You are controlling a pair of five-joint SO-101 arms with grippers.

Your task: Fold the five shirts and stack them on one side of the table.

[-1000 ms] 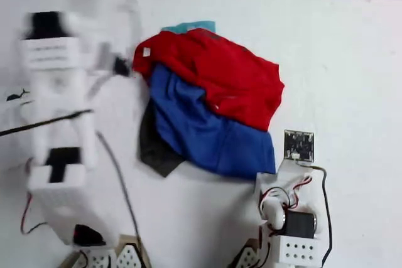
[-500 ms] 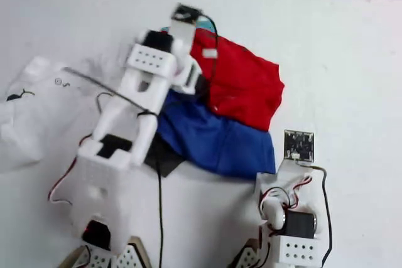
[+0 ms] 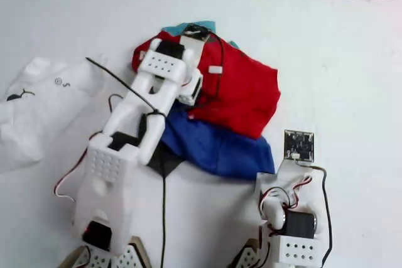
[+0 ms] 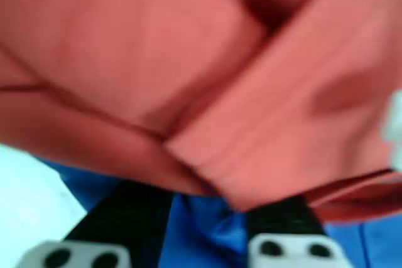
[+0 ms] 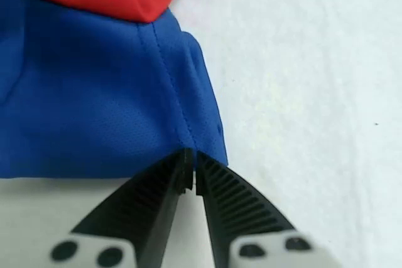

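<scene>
My left end effector point(image 4: 210, 205) is down on the red shirt point(image 3: 242, 89), jaws apart with a red fold bulging between them. My right end effector point(image 5: 191, 169) is closed, tips together at the hem of the blue shirt point(image 3: 220, 145). Red lies on blue in a heap on the surface point(image 3: 352, 61), with a dark shirt point(image 3: 160, 158) and a teal shirt point(image 3: 188, 27) peeking out beneath. A white shirt point(image 3: 38, 111) lies crumpled well apart, on the left arm's side

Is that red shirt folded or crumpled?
Crumpled: the red shirt lies bunched in uneven creases over the blue shirt.
</scene>
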